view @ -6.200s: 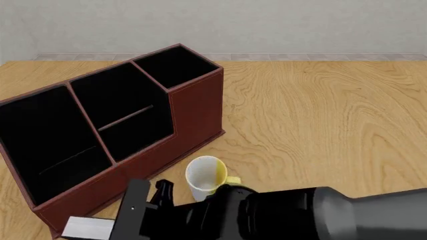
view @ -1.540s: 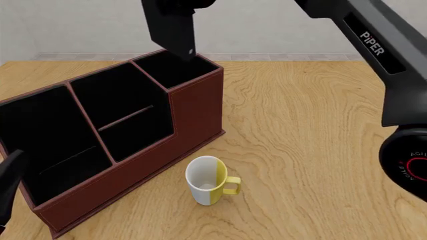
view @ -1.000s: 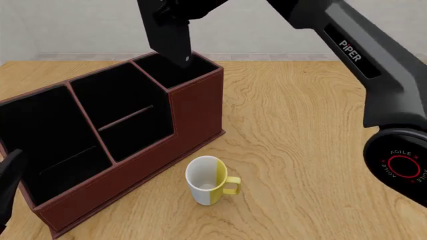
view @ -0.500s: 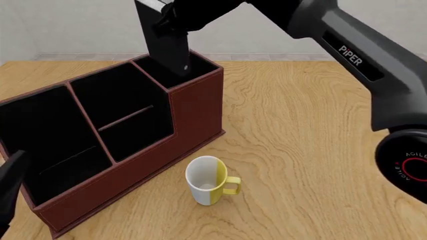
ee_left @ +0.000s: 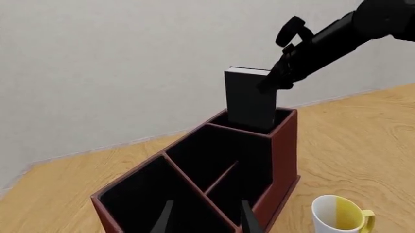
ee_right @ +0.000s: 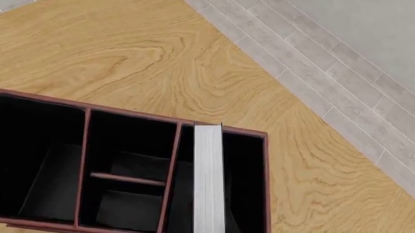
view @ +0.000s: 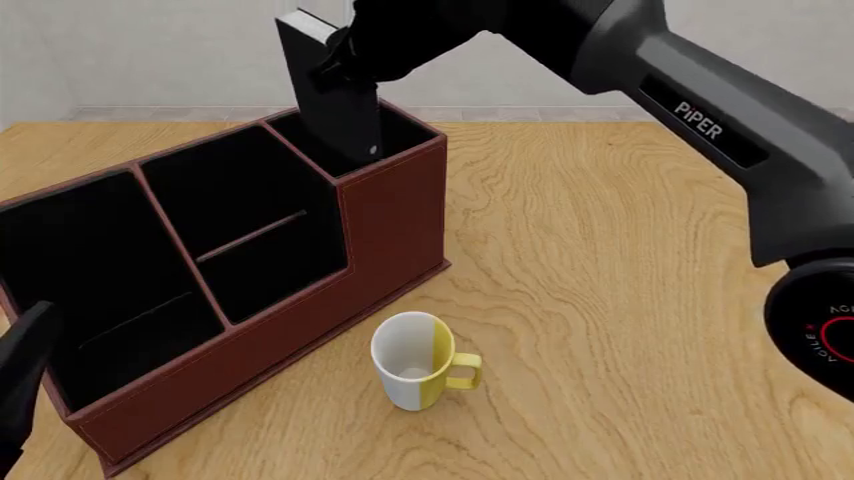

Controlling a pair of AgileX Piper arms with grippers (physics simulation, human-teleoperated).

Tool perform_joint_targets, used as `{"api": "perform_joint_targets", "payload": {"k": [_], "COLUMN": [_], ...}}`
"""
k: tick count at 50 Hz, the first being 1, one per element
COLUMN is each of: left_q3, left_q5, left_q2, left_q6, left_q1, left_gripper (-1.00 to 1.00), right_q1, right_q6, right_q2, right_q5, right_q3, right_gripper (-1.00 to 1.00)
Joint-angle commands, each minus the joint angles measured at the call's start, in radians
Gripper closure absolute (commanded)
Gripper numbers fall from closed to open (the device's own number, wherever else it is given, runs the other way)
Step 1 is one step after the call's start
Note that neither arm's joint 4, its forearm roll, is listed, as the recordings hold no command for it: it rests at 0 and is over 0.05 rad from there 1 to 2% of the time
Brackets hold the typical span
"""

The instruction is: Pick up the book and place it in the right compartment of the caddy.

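Observation:
The black book [view: 334, 95] stands upright with its lower end inside the right compartment [view: 404, 136] of the red-brown caddy [view: 394, 215]. My right gripper [view: 350, 50] is shut on the book's upper part. The left wrist view shows the book [ee_left: 250, 99] rising out of the tall end section, with the right gripper [ee_left: 280, 77] at its top corner. In the right wrist view the white page edge [ee_right: 209, 179] runs down into that section [ee_right: 245, 184]. My left gripper [ee_left: 204, 223] stands open near the caddy's low end, holding nothing.
A white-and-yellow mug [view: 416, 360] stands upright on the wooden table [view: 627, 260] just in front of the caddy. The middle caddy section has a shelf divider. A pale wall [view: 160, 50] rises behind the table.
The right gripper has lowered the book from above the caddy down into the right compartment. Much earlier it was low at the table's front. The left gripper and mug stayed put.

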State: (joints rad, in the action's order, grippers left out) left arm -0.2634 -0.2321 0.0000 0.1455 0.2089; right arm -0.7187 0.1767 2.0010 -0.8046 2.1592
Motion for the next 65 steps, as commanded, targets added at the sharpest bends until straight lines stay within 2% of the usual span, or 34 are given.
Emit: {"api": "perform_joint_targets", "payload": {"k": [1,14,21,37,54,65], "left_q3": [0.004,0.006,-0.038,0.009,-0.056,-0.038], "left_q5": [0.007,0.008,-0.033,0.01,-0.051,-0.032], "left_q2": [0.0,0.0,0.0,0.0,0.0,0.0], "left_q6": [0.003,0.007,0.007,0.009,0.002,0.0], "left_q1": [-0.002,-0.009,-0.009,-0.013,-0.016,-0.019], "left_gripper": [-1.0,-1.0,-1.0,-1.0,-1.0,-1.0], "right_q1": [0.0,0.001,0.007,0.012,0.01,0.005], "right_q6": [-0.026,-0.036,-0.037,-0.051,-0.065,-0.073], "right_q2": [-0.012,-0.007,0.002,0.004,0.011,0.015], "right_q5": [0.033,0.066,0.073,0.119,0.158,0.175], "right_q3": [-0.026,-0.06,-0.061,-0.117,-0.156,-0.174], "right_gripper": [1.0,1.0,1.0,1.0,1.0,1.0]}}
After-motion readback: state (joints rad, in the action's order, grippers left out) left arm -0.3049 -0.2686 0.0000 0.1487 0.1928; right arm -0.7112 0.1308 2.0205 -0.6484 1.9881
